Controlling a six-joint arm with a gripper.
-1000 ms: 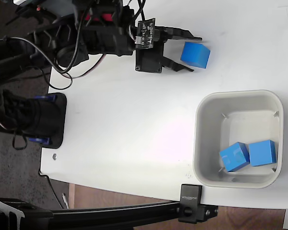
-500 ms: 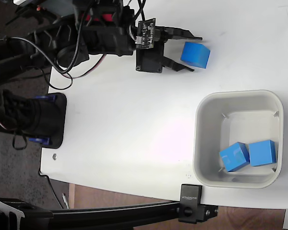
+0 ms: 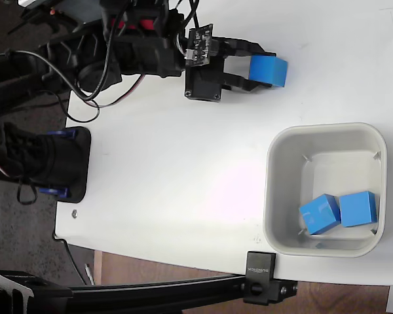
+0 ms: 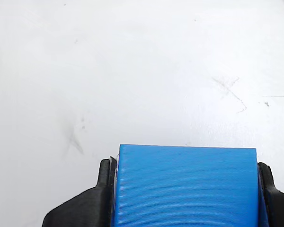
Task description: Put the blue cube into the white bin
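Gripping the blue cube between both fingers, the end effector was over the table, away from the white bin.

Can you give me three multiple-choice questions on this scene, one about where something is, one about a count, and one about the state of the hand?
1. Where is the blue cube that is outside the white bin?
A. Between the fingers of the hand, near the top of the fixed view
B. On the table right beside the bin's rim
C. On the black clamp at the table's bottom edge

2. How many blue cubes lie inside the bin?
A. None
B. Two
C. Three

3. What is the state of the hand?
A. Open and empty
B. Shut on the blue cube
C. Out of sight

Answers:
1. A, the fixed view shows both black fingers flanking the cube, well apart from the bin.
2. B, two cubes lie side by side in the bin's lower part.
3. B, the wrist view shows a finger pressed against each side of the cube.
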